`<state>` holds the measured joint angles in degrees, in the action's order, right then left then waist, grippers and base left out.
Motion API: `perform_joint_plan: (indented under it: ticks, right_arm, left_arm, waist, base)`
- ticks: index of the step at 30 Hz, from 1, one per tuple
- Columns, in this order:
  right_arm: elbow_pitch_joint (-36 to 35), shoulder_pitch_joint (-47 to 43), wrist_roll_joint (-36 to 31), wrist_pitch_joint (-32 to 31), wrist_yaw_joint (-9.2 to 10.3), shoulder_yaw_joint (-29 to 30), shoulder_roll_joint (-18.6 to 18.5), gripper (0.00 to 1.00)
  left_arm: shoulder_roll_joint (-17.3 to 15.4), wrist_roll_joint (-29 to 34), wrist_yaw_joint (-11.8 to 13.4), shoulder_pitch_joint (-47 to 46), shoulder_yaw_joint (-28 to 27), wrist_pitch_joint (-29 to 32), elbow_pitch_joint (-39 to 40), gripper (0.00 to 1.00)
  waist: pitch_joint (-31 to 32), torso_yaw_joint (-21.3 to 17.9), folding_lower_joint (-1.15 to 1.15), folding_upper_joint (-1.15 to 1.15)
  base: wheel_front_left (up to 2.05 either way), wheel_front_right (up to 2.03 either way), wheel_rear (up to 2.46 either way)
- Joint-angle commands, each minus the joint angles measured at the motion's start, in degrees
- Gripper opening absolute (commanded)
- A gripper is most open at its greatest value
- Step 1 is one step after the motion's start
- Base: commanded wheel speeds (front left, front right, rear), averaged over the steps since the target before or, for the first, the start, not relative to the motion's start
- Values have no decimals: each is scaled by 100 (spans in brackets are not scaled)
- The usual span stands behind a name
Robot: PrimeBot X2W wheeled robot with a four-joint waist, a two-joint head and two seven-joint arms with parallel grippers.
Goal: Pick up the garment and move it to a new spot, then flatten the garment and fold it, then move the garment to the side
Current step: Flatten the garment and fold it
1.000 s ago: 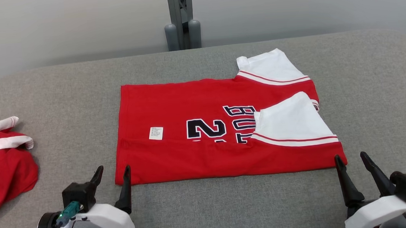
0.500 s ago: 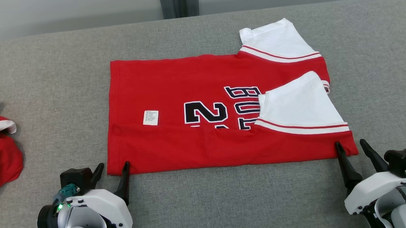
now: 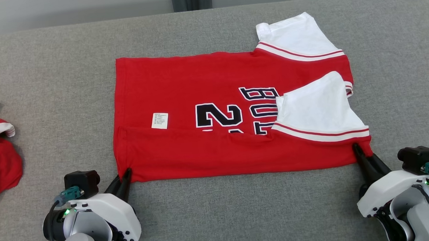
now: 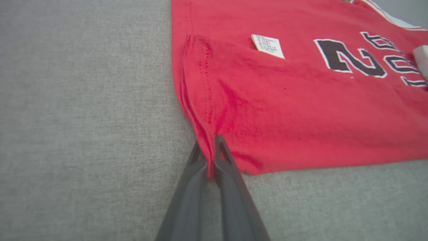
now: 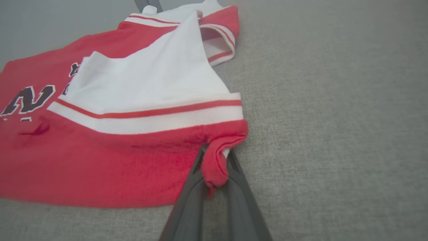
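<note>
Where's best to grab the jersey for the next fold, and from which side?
By its two near corners, coming in low from the near edge. The jersey lies flat with that folded edge straight, so pinching both ends should lift it evenly. The left tool and right tool are shut on those corners.

White wrist housings (image 3: pixel 105 214), dark tapered jaws, black camera blocks (image 3: pixel 81 179), teal connectors (image 3: pixel 69 194), black cables (image 3: pixel 52 235).

So the right gripper (image 5: pixel 216 153) stuck up from 6 o'clock, its dark fingers pinched on the garment (image 5: pixel 100 164) at its red corner, cloth bunched between them. A white sleeve (image 5: pixel 150 80) with a red stripe lay across it toward 10 o'clock, dark lettering (image 5: pixel 28 98) at 9. The grey surface (image 5: pixel 334 117) ran off toward 3.
</note>
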<state>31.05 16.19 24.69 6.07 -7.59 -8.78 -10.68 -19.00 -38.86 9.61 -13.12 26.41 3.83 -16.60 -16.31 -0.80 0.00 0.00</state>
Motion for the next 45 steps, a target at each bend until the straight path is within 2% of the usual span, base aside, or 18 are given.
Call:
perform_joint_plan:
  ticks: [1,8,14,23,28,31,32,33,34,38,42,45]
  right_arm:
    - [57,10,70,5,18,-7,-76,0]
    - [-396,-246,533,-180,15,-28,-290,0]
    - [-1289,-1060,730,-656,12,254,-433,0]
    - [-2809,-2567,534,-1620,12,1088,-60,0]
    - [-3079,-2858,307,-1825,12,1305,183,0]
    - [-3097,-2919,109,-1885,12,1381,298,0]
    - [-3081,-2933,94,-1950,12,1373,357,40]
    - [-3119,-2926,95,-1940,10,1351,411,100]
    - [-3145,-2915,61,-1928,10,1373,429,100]
    - [-3258,-2885,-69,-1886,11,1513,500,100]
    - [-3442,-2765,-42,-1611,11,1854,575,100]
    - [-3532,-2517,30,-1178,11,2232,647,100]
  left_arm:
    - [-52,-10,-20,-15,7,21,18,0]
    - [-260,-120,-65,195,19,265,556,0]
    - [-566,-285,-22,618,19,646,1240,0]
    - [-879,-628,328,1528,-29,1175,2201,0]
    - [-865,-767,481,1910,-53,1213,2378,0]
    - [-777,-807,470,1968,-16,1149,2326,0]
    - [-761,-812,452,1953,1,1140,2283,0]
    - [-751,-804,436,1922,-3,1110,2235,73]
    - [-726,-822,401,1896,12,1104,2194,100]
    - [-683,-806,395,1854,-7,1008,2072,100]
    - [-609,-704,676,1789,-329,584,2071,100]
    - [-534,-553,827,1581,-588,148,2189,100]
  waist:
    - [6,1,0,0]
    - [61,122,0,0]
    - [204,250,0,0]
    - [423,277,0,0]
    - [485,233,0,0]
    - [513,261,0,0]
    - [521,270,0,0]
    - [530,271,0,0]
    - [538,268,0,0]
    - [588,231,0,0]
    - [661,196,0,0]
    - [701,198,0,0]
  base:
    - [0,0,0]
    - [0,0,0]
    - [0,0,0]
    - [0,0,0]
    - [0,0,0]
    - [0,0,0]
    - [0,0,0]
    - [0,0,0]
    - [0,0,0]
    - [0,0,0]
    - [0,0,0]
    - [0,0,0]
